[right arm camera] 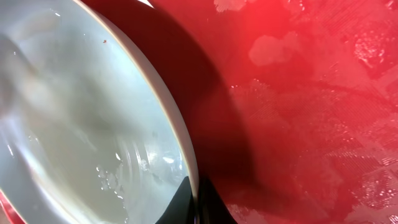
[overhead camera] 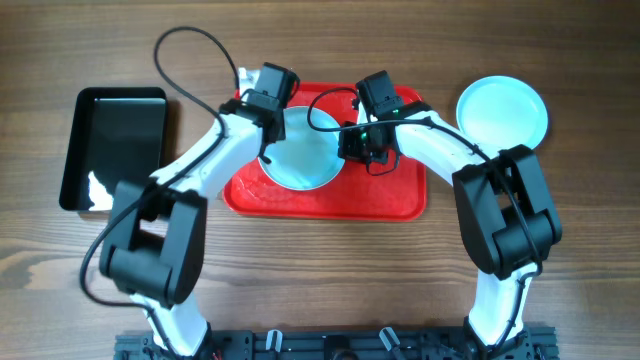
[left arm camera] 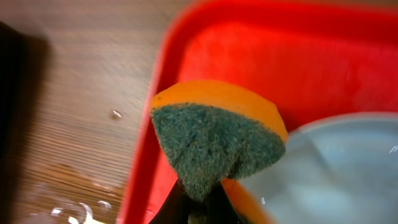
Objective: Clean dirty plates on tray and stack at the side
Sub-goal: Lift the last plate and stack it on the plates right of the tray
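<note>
Wood-grain worktop (overhead camera: pixel 320 290) is carrying everything. Red tray (overhead camera: pixel 400 200) is sitting at centre, and black tray (overhead camera: pixel 115 150) is lying well apart to its left.

Left tool (left arm camera: pixel 198 208) is clamping shut on a sponge (left arm camera: pixel 211 143), fingers pinching its lower end. Green scouring face is pointing at the wrist camera, with the orange foam behind it. Sponge is hanging over the tray's left part, near the rim, with bare worktop showing beyond. Plate (overhead camera: pixel 300 160) is lying just to the right of the sponge in the left wrist view. Cannot tell whether sponge and plate are touching.

Right tool (right arm camera: pixel 194 205) is closing tight on the plate's rim, one finger on each side of the edge. Right wrist view is showing the plate filling the left half, its surface looking wet with small droplets and one tiny speck near the top. A dark shadow is falling on the tray under that rim. Cannot tell whether the rim is sitting flat or raised. Tray floor to the right is showing wet patches and streaks.

Overhead, the plate is resting on the tray's left-centre, between the two tools, left tool at its upper-left edge and right tool at its right edge.

Second plate (overhead camera: pixel 502 112) is lying on the worktop just off the tray's upper-right corner, apart from both tools and looking clean.
</note>
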`<action>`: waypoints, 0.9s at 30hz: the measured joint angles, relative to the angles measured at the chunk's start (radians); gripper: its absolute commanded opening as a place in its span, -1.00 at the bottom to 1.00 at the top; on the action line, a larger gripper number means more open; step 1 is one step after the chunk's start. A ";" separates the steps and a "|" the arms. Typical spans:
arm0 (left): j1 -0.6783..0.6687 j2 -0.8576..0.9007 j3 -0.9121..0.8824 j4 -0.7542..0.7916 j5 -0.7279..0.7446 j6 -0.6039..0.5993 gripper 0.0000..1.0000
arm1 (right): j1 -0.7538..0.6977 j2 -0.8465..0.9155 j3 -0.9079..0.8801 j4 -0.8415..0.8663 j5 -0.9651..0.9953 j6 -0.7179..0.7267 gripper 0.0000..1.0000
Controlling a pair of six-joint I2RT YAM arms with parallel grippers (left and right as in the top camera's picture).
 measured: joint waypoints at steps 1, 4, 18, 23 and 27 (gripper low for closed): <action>0.004 -0.017 0.002 -0.002 -0.010 0.000 -0.92 | 0.000 0.000 0.000 0.000 0.000 0.000 -0.91; 0.010 -0.056 0.006 -0.009 -0.026 0.000 -0.92 | -0.001 0.000 0.000 -0.002 0.000 0.000 -0.91; 0.011 -0.132 0.011 -0.153 0.135 -0.035 -0.92 | -0.005 -0.010 0.151 -0.283 0.280 -0.040 -0.91; 0.010 -0.137 0.010 -0.157 0.335 -0.043 -0.92 | -0.005 -0.056 0.283 -0.409 0.516 -0.136 -0.91; 0.010 -0.137 0.002 -0.159 0.425 -0.047 -0.92 | -0.005 -0.104 0.346 -0.456 0.664 -0.219 -0.91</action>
